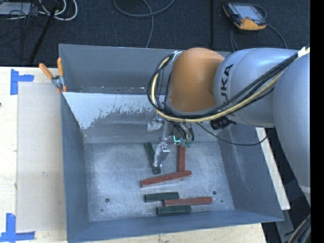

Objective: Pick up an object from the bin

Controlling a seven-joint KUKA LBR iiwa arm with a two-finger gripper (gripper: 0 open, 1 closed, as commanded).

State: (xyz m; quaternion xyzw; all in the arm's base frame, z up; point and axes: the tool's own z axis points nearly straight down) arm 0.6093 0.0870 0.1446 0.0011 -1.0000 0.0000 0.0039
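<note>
Tool [159, 162] was low over the floor of the grey metal bin [75, 156], approx. mid-bin and slightly towards the back wall, hanging from the wrist w/ orange dome cover [195, 80] and looped black/yellow cables. The grey KUKA arm [263, 85] came in from the right. Whether the tool was spread or pressed together: couldn't tell, too small and partly hidden under the wrist. Nearest thing was a short dark green flat bar [150, 151], tilted, just left of the tool and touching or almost touching it; couldn't tell if it was actually pinched. Just right of the tool stood a reddish-brown flat bar [181, 159], lengthwise approx. front-to-back. Its front end met a longer reddish-brown bar [166, 178] lying crosswise, slightly slanted, right in front of the tool. Further to the front, apart from the tool, 3 more bars lay close together, all approx. crosswise: a dark green one [161, 197], a reddish-brown one [188, 202] just right of and below it, and another dark green one [173, 210] nearest the front wall.
</note>
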